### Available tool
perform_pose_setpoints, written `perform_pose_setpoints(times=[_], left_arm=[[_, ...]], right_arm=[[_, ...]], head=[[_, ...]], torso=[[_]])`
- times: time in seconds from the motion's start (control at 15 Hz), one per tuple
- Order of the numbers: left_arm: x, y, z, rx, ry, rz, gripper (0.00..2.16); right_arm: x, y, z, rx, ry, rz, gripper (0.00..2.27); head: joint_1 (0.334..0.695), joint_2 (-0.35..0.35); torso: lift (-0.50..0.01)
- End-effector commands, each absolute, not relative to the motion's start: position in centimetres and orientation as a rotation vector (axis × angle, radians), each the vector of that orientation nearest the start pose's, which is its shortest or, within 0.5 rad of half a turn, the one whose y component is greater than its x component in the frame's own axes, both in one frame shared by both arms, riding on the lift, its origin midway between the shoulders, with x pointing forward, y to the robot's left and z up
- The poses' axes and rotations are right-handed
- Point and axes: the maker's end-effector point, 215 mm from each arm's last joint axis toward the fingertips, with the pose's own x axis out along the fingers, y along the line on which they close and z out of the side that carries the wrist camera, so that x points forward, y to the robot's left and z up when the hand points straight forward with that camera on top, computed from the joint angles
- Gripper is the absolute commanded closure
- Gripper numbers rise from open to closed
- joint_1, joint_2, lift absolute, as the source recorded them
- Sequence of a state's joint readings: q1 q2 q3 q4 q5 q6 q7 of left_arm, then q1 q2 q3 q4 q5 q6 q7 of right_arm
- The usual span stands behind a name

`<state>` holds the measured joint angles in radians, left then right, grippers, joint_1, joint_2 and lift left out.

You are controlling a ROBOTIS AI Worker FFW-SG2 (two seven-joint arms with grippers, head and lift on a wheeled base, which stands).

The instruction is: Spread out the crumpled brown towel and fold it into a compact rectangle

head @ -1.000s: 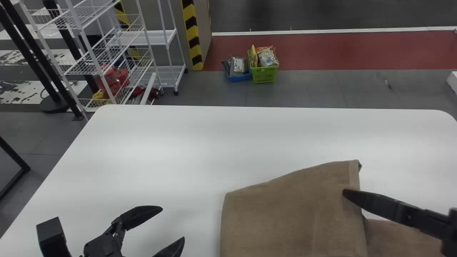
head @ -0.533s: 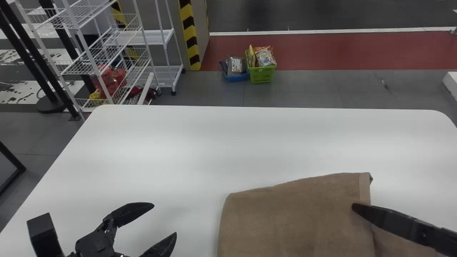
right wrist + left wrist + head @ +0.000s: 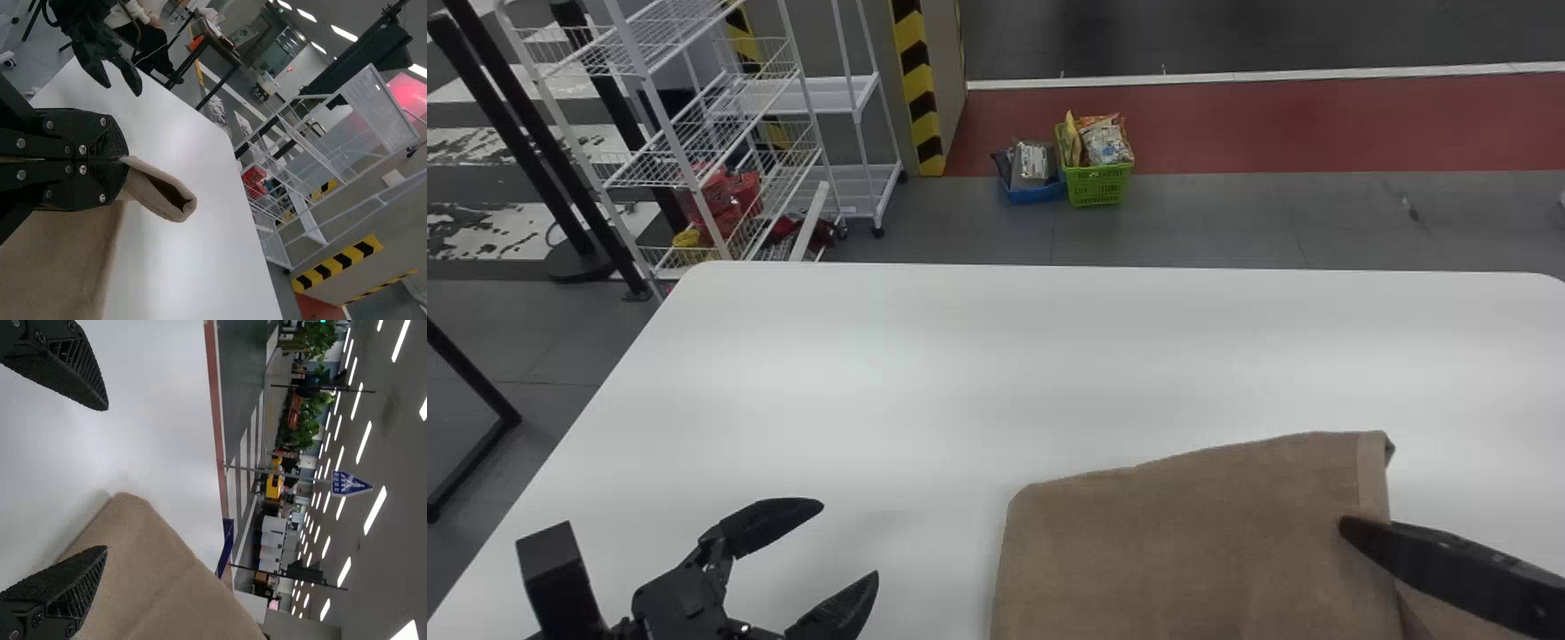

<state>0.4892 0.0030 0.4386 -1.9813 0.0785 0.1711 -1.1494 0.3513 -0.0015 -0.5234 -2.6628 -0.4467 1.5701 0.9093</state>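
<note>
**Item: brown towel (image 3: 1192, 551), one, drawn wider to my right**

Towel: near side of the white table (image 3: 960, 356), right of centre; one layer laps over another at its right. Far corner (image 3: 1373, 453): now farther right and nearer me than a second ago, the left edge hardly shifted. Meaning, as I judge it: spreading advances; the compact rectangle is still to be made.
Right gripper (image 3: 127, 159): jaws pressed together on a pinch of towel, a loop of cloth poking past the tips (a slanted pull could skew the fold, I suspect).
Left gripper (image 3: 849, 542): jaws wide apart, nothing between them, just beside the towel's left edge.
</note>
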Motion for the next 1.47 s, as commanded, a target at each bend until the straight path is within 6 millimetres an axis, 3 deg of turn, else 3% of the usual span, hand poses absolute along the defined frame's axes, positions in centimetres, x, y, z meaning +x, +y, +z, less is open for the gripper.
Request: perform_pose_setpoints(times=[0.0, 0.27, 0.53, 0.8, 1.0, 1.2, 1.4], left_arm=[[35.5, 24.6, -39.2, -0.057, 0.238, -0.731, 0.06], [35.5, 24.6, -39.2, -0.054, 0.238, -0.733, 0.06], [35.5, 24.4, -39.4, -0.060, 0.236, -0.744, 0.06], [35.8, 24.6, -39.7, -0.055, 0.235, -0.744, 0.06], [36.0, 24.5, -39.9, -0.059, 0.232, -0.748, 0.06], [36.0, 23.7, -40.1, -0.059, 0.236, -0.760, 0.06], [35.9, 23.0, -40.6, -0.069, 0.242, -0.771, 0.06]], right_arm=[[30.3, -16.9, -28.0, 0.539, 0.632, 0.728, 1.23], [29.9, -17.7, -27.0, 0.498, 0.610, 0.704, 1.23], [29.7, -19.4, -27.4, 0.498, 0.616, 0.658, 1.23], [27.5, -21.2, -28.2, 0.522, 0.648, 0.627, 1.23], [27.1, -22.9, -28.5, 0.526, 0.650, 0.589, 1.23], [28.1, -24.7, -29.9, 0.549, 0.660, 0.536, 1.23], [28.3, -25.1, -33.2, 0.618, 0.721, 0.512, 1.23]], head=[[0.695, 0.135], [0.695, 0.135], [0.695, 0.110], [0.695, 0.082], [0.695, 0.067], [0.695, 0.024], [0.695, -0.019]], torso=[[-0.127], [-0.127], [-0.127], [-0.127], [-0.127], [-0.127], [-0.127]])
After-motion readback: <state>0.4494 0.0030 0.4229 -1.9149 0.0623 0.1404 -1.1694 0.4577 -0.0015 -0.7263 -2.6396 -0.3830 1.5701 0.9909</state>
